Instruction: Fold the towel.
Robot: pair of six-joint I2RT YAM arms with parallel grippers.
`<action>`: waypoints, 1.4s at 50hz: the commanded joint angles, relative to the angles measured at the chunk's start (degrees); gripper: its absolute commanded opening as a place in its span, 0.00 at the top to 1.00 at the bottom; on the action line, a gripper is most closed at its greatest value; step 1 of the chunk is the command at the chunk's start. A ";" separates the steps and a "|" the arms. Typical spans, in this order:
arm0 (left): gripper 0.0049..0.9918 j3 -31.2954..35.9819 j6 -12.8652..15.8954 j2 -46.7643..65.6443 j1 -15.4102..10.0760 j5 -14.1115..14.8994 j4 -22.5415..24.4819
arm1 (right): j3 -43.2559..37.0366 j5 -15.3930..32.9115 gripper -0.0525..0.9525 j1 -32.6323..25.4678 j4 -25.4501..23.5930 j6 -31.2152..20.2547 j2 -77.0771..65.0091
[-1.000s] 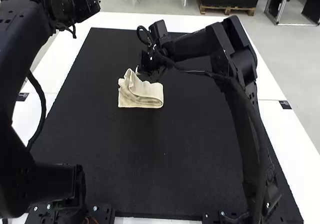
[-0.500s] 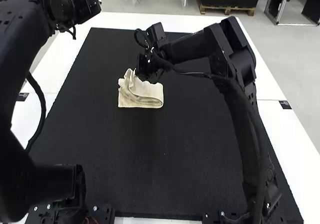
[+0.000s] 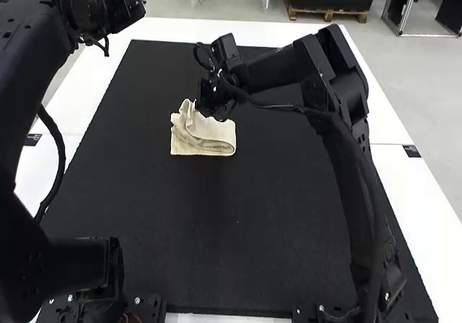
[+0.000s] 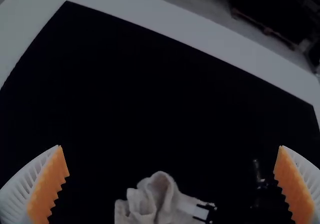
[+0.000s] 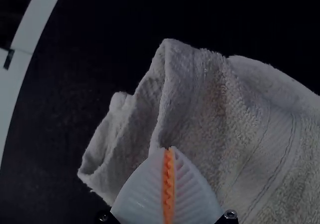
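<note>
The cream towel (image 3: pixel 204 136) lies folded into a small bundle on the mat, its far left part bunched upward. My right gripper (image 3: pixel 209 113) is at its far edge; in the right wrist view, this gripper (image 5: pixel 169 149) has its fingers together at a raised fold of the towel (image 5: pixel 220 119), no part pinched between the tips. My left gripper (image 3: pixel 119 5) is high at the upper left, apart from the towel. From its own wrist, the left gripper (image 4: pixel 170 156) stands wide open, nothing between its fingers, with the bunched towel (image 4: pixel 155 201) farther off.
A black mat (image 3: pixel 216 229) covers most of the white table (image 3: pixel 404 171). The right arm reaches across the mat's right half, and the left arm stands over the table's left side.
Over the past second, my right gripper has moved slightly left and lower against the towel. The left arm has barely shifted, and the towel's shape looks about the same.
</note>
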 commanded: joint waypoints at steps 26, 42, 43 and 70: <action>0.02 -0.96 -0.07 -1.14 0.56 0.70 0.17 | 3.64 0.25 0.97 0.03 0.55 -0.93 4.70; 0.02 -0.96 -0.07 -1.14 0.56 0.70 0.08 | 6.45 0.25 0.97 1.17 0.47 -0.75 6.72; 0.02 -0.96 0.02 -1.14 0.56 0.70 0.08 | 6.54 0.25 0.97 1.34 0.47 -0.67 6.81; 0.02 -0.96 0.02 -1.14 0.56 0.70 0.08 | 9.44 0.17 0.97 4.16 0.29 -0.23 8.74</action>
